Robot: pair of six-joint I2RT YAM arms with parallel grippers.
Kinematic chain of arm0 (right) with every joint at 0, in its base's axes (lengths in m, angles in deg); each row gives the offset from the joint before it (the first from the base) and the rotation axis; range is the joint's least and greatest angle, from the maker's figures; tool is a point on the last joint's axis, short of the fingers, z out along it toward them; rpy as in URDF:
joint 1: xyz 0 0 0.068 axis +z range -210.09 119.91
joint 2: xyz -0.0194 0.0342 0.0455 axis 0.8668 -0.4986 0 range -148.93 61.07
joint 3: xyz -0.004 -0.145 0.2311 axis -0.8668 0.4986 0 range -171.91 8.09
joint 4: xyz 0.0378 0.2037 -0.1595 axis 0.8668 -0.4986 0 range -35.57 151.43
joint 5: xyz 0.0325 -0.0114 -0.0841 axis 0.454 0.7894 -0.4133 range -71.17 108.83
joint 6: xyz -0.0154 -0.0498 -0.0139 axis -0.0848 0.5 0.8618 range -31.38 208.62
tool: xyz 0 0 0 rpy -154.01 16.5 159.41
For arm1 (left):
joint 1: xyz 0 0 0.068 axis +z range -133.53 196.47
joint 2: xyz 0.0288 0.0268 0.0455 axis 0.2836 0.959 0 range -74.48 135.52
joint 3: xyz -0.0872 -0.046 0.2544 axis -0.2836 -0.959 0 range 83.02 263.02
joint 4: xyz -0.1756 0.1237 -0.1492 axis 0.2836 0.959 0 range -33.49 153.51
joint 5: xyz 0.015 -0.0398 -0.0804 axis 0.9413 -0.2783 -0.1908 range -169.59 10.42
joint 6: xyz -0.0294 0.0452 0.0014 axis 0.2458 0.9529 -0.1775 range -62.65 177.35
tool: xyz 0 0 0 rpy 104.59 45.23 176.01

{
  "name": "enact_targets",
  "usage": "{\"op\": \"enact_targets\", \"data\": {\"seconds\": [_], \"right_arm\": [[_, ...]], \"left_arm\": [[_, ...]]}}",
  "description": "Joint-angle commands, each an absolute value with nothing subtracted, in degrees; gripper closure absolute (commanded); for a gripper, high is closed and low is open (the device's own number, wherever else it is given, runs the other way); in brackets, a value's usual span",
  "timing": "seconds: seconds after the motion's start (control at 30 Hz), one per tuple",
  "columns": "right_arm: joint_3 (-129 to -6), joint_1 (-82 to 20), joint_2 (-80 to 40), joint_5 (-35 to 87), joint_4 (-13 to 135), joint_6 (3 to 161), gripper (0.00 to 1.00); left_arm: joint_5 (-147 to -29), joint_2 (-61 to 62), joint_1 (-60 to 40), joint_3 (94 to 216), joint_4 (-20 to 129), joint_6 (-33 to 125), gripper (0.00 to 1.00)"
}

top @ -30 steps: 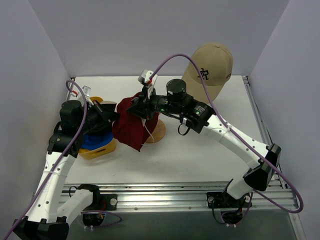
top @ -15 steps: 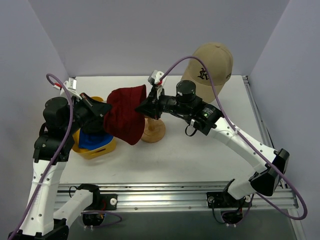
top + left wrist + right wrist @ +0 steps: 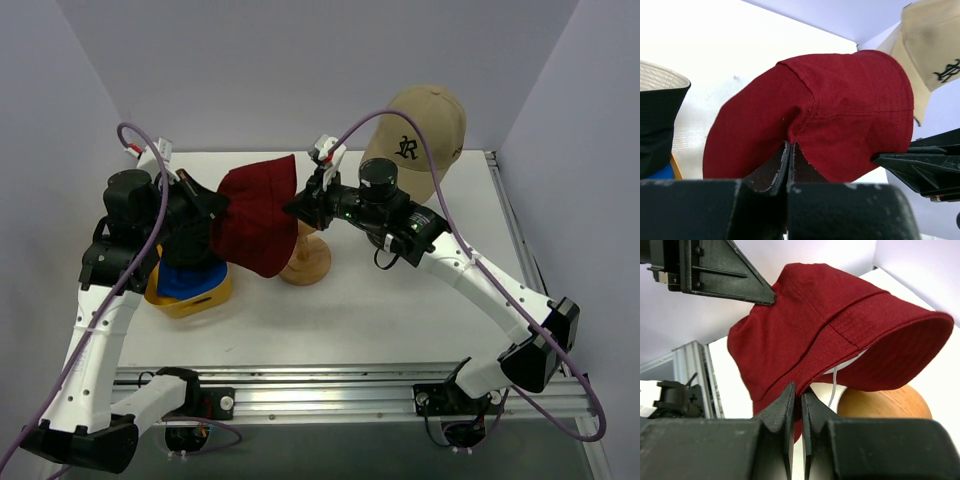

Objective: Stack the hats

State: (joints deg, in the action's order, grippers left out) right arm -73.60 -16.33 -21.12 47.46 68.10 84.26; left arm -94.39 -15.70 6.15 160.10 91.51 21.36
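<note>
The dark red bucket hat (image 3: 252, 215) hangs in the air between both grippers, above the wooden stand (image 3: 308, 262). My left gripper (image 3: 222, 207) is shut on its crown, also in the left wrist view (image 3: 789, 145). My right gripper (image 3: 297, 205) is shut on its right rim, also in the right wrist view (image 3: 799, 390). The hat fills both wrist views (image 3: 830, 110) (image 3: 830, 325). The black bucket hat (image 3: 657, 125) sits on the blue cap (image 3: 190, 282) in the yellow tray (image 3: 200, 300). The tan cap (image 3: 420, 135) rests at the back right.
The wooden stand's base (image 3: 885, 402) lies under the red hat. The yellow tray stands at the left of the white table (image 3: 400, 320). Grey walls close in the back and sides. A metal rail (image 3: 330, 385) runs along the near edge.
Both grippers have lifted the red hat up and back, spreading it wider; the left arm has risen and the right gripper has moved right.
</note>
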Motion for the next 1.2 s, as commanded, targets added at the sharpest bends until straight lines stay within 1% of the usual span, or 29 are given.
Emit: {"op": "enact_targets", "data": {"seconds": [0.0,0.2,0.43,0.57,0.63,0.87,1.07,1.17], "right_arm": [[-72.6,-17.7,-21.5,45.3,71.3,84.0,1.0],[-72.6,-18.1,-21.9,42.7,70.6,84.1,1.0],[-75.4,-18.5,-24.3,46.2,72.1,84.0,1.0],[-79.3,-18.6,-27.3,47.3,71.5,83.1,1.0],[-79.7,-18.7,-28.2,47.3,71.0,83.1,1.0],[-72.3,-21.2,-25.7,44.8,73.4,82.9,1.0],[-67.5,-22.9,-21.8,41.9,73.0,81.9,1.0],[-63.2,-22.9,-18.4,41.3,74.4,80.4,1.0]], "left_arm": [[-91.8,-13.2,5.5,163.6,88.2,26.0,0.98],[-89.1,-11.1,3.8,164.0,86.1,28.1,0.98],[-81.8,-11.1,3.3,168.5,87.2,31.1,0.98],[-80.4,-10.2,3.3,170.9,88.1,32.1,0.98],[-81.9,-9.0,3.3,171.0,88.0,32.0,0.98],[-86.4,-4.4,1.2,167.7,83.4,31.4,0.98],[-86.2,-1.4,-4.1,167.7,80.4,31.9,0.98],[-83.9,-1.1,-6.6,168.2,80.2,32.3,0.98]]}}
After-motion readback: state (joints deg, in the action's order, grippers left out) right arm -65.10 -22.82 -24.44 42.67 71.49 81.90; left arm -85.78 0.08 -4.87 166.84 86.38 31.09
